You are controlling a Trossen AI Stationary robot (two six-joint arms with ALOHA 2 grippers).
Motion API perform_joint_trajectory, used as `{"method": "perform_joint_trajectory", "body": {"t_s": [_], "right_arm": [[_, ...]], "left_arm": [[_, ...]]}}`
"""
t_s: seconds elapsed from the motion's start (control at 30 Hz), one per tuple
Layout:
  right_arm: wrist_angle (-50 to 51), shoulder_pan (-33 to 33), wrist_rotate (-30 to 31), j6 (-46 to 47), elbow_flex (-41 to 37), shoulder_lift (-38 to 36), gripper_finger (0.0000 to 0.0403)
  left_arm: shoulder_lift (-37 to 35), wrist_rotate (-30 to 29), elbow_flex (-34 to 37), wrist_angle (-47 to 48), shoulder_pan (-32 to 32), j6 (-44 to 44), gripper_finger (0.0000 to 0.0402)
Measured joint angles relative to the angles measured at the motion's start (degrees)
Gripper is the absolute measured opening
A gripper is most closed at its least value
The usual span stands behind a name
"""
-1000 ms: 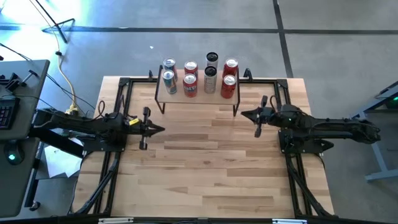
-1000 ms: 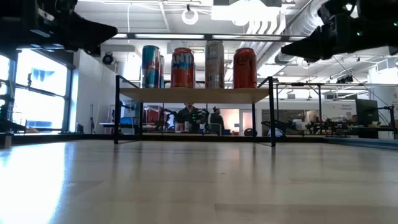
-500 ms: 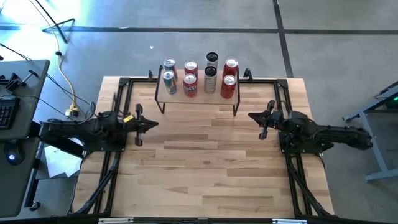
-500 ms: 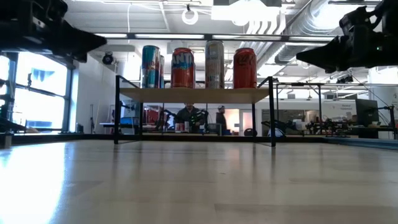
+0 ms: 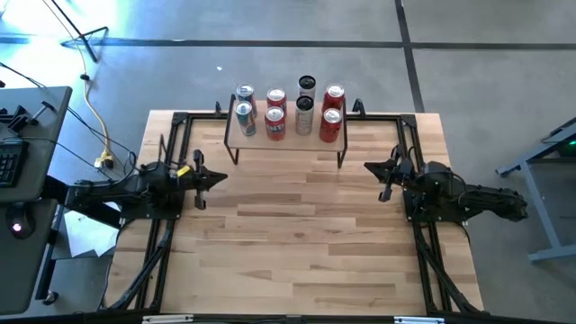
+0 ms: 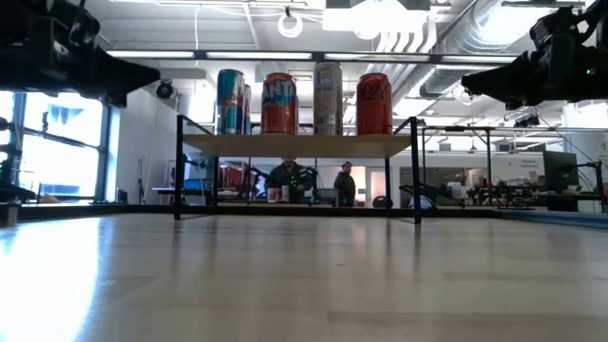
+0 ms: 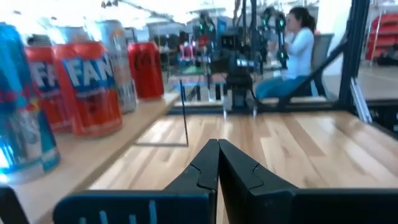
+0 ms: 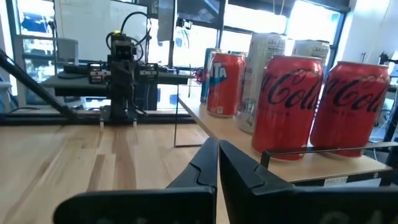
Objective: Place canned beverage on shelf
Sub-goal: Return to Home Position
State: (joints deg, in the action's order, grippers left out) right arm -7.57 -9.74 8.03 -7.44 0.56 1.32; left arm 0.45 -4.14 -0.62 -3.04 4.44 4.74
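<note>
Eight cans (image 5: 275, 124) stand in paired rows on the shelf (image 5: 288, 145). I hold the left gripper (image 5: 220, 177) and right gripper (image 5: 369, 166) pinched closed and empty either side of the shelf, well apart from it, likely so nothing gets knocked.

red cans (image 8: 286, 106), pale wood shelf (image 6: 294, 144)

Low view: back row of cans (image 5: 276, 95) almost fully hidden behind the front cans (image 6: 278, 103) on the shelf (image 6: 294, 144), only a sliver showing beside the blue can (image 6: 229, 101); left arm (image 6: 66, 57) and right arm (image 6: 551, 62) are dark shapes cut off by the top edge. Left wrist view: blue can cut by the picture's edge, can labels blurred, seated person (image 7: 292, 50) beyond the table soft. High view: can lettering too small to read.
</note>
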Motion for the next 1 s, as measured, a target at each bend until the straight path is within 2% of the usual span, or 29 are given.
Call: {"method": "perform_joint_trajectory", "body": {"t_s": [0.2, 0.37, 0.67, 1.0], "right_arm": [[3.4, 0.0, 2.1, 4.1, 0.0, -0.1, 0.0000], [4.1, 0.0, 4.8, 4.8, 0.0, 0.1, 0.0000], [4.5, 0.0, 5.9, 6.0, 0.0, 0.2, 0.0000], [4.5, 0.0, 5.7, 6.0, 0.0, 0.2, 0.0000]], "left_arm": [[-0.2, 0.0, 0.0, -0.5, 2.0, -0.1, 0.0000], [-0.2, -6.5, -0.1, 0.8, 3.6, -4.4, 0.0000], [1.2, -7.1, 0.0, 0.7, 4.0, 4.4, 0.0001], [1.2, -7.2, 0.0, 0.7, 3.9, 4.4, 0.0001]]}}
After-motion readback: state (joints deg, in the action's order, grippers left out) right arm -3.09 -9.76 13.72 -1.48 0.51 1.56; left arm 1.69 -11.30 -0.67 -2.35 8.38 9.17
